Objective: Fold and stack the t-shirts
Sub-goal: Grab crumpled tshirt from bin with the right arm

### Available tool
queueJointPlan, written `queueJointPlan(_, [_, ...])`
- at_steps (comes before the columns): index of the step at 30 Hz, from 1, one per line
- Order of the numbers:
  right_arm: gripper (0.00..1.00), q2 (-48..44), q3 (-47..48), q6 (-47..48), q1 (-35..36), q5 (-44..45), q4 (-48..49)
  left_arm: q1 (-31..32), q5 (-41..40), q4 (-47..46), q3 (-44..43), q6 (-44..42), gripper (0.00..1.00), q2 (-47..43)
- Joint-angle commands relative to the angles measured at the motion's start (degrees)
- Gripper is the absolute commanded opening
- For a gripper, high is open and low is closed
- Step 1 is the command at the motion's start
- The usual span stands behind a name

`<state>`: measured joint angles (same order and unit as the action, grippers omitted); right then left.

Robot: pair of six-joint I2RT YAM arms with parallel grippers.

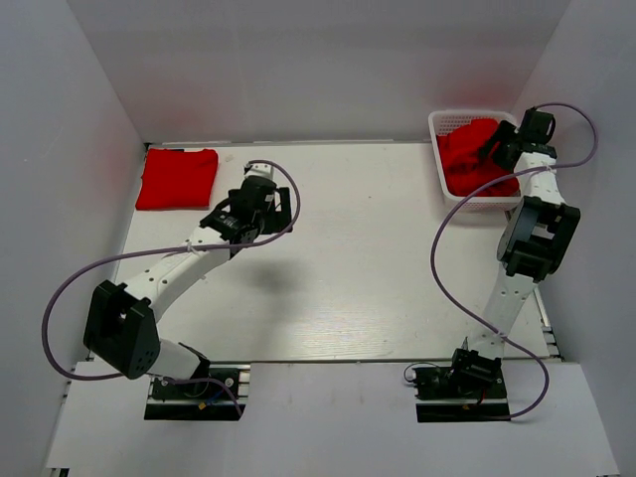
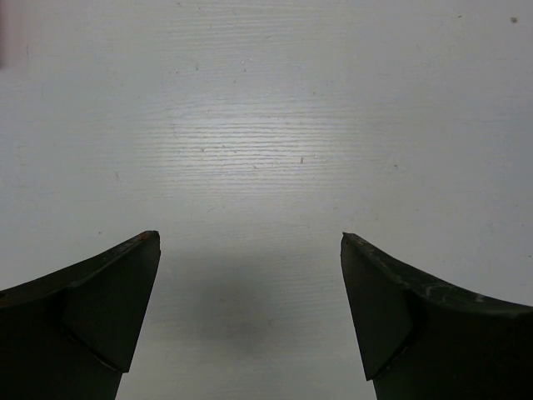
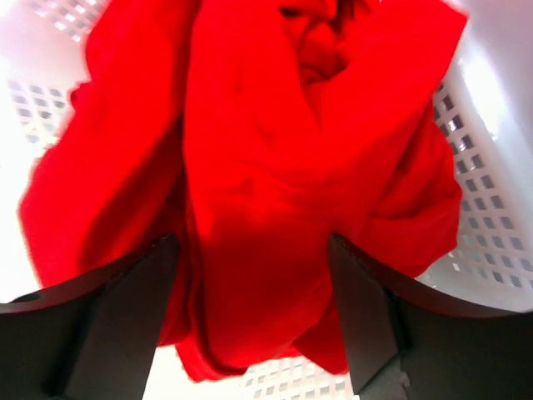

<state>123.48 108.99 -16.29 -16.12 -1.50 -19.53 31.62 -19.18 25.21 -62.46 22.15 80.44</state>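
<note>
At the far left corner of the table [image 1: 348,268]: one folded t-shirt [image 1: 177,179], bright red, lying flat in a neat rectangle close to the left edge and touching nothing else. Just right of it, toward the middle of the left half: the left gripper [image 1: 260,204], at the end of an arm stretched out from the near edge, well apart from the folded cloth. Seen from its own wrist, left gripper [image 2: 250,242] spread wide, holding nothing, both dark fingers [image 2: 108,308] over bare white tabletop. Across the middle of the table: only white surface and the arm's shadow. At the far right corner: a white mesh basket [image 1: 444,123], and inside it crumpled t-shirts [image 1: 465,159], the same red, heaped loosely below the rim. Over the right side of that heap: the right gripper [image 1: 502,149], reaching down into the basket. From the right wrist, right gripper [image 3: 250,242] with jaws well apart, one finger [image 3: 108,325] on each side of a thick hanging fold of the crumpled t-shirts [image 3: 258,183], basket [image 3: 491,150] wall behind. Cannot tell whether the fingers press on the cloth.
</note>
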Motion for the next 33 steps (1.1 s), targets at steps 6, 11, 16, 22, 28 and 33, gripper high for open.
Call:
queueJointPlan(6, [0.67,1.8,1.7,-2.0,-0.5,4.0,3.9,-0.2,-2.4,1.2,-4.9,-0.8,0.99,1.7])
queueJointPlan(11, [0.14,1.0,1.0,-3.0,-0.6,4.5,4.7,-0.2,-3.0,1.8,-5.4,-0.8,0.99,1.2])
queueJointPlan(16, [0.00,-3.5,-0.6,-1.9,-0.6,5.8,5.6,-0.2,-3.0,0.6,-4.9,-1.3,0.99,0.7])
queueJointPlan(22, [0.00,-12.3,1.1,0.9,-0.6,7.9,6.6,-0.2,-1.9,0.1,-4.9,-1.3,0.99,0.1])
queueJointPlan(28, [0.00,-18.1,10.6,4.2,-0.5,9.7,7.4,-0.2,-0.2,-0.4,-3.8,-1.3,0.99,-1.8])
queueJointPlan(33, [0.00,-19.9,20.8,5.3,-0.4,6.9,9.8,-0.2,-0.2,-1.0,-1.9,-1.3,0.99,-4.9])
